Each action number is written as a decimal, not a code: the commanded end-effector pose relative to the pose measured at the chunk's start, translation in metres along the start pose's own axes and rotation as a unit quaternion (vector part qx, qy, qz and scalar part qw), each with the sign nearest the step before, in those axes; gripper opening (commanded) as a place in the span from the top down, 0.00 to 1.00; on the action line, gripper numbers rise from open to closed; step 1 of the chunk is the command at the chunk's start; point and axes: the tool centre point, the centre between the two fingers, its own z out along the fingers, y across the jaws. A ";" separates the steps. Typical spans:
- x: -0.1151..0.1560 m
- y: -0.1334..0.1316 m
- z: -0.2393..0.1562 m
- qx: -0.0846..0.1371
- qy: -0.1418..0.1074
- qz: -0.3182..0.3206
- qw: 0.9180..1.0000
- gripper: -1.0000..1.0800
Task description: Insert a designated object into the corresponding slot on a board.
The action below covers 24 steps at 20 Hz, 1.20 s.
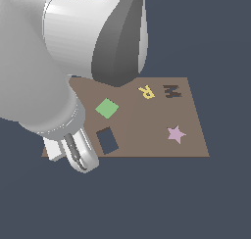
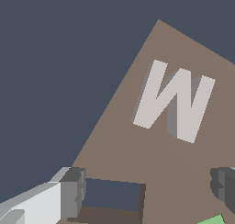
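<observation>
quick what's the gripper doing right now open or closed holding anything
Gripper: open, fingers wide apart, holding nothing; the light grey M-shaped block lies untouched on the brown board.

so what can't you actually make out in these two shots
- Grey M block: hidden behind the arm in the exterior view; seen only from the wrist.
- M-shaped slot: outside the wrist view.
- Gripper: fingertips cut off by the wrist view's edges; visible in the exterior view.
</observation>
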 end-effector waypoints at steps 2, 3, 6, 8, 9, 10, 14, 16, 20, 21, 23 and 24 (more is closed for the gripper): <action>0.019 0.007 0.007 0.000 0.003 0.056 0.998 0.04; 0.023 0.009 0.009 0.001 0.003 0.069 0.998 0.04; 0.034 0.015 0.014 0.001 0.005 0.103 0.995 0.04; 0.040 0.019 0.016 0.001 0.006 0.122 0.993 0.04; 0.042 0.020 0.017 0.001 0.006 0.130 0.992 0.04; 0.044 0.022 0.018 0.001 0.006 0.137 0.991 0.04; 0.049 0.026 0.021 0.001 0.007 0.155 0.988 0.04; 0.050 0.027 0.021 0.001 0.007 0.159 0.987 0.04; 0.050 0.027 0.023 0.001 0.007 0.157 0.988 0.04; 0.050 0.027 0.025 0.001 0.007 0.157 0.988 0.04; 0.050 0.027 0.031 0.001 0.007 0.158 0.987 0.04; 0.050 0.028 0.035 0.001 0.007 0.159 0.987 0.04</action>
